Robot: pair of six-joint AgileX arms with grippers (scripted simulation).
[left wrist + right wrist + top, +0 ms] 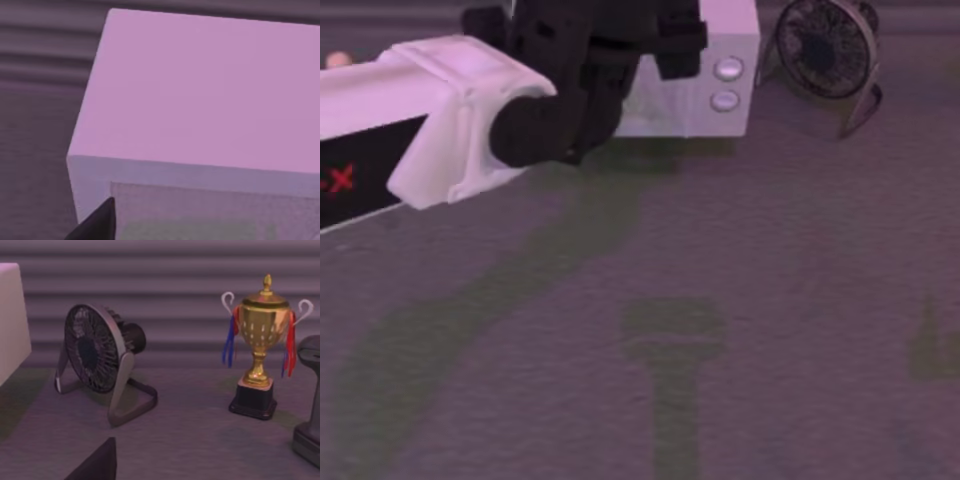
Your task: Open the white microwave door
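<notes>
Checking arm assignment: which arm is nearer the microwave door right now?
Left. The left arm reaches over the white microwave, its wrist view looking down at the door corner. The right arm is out of the top view; its wrist view faces the fan beside the microwave.

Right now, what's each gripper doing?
Left gripper: at the microwave door's edge; cannot tell.
Right gripper: parked facing the fan; cannot tell.
</notes>
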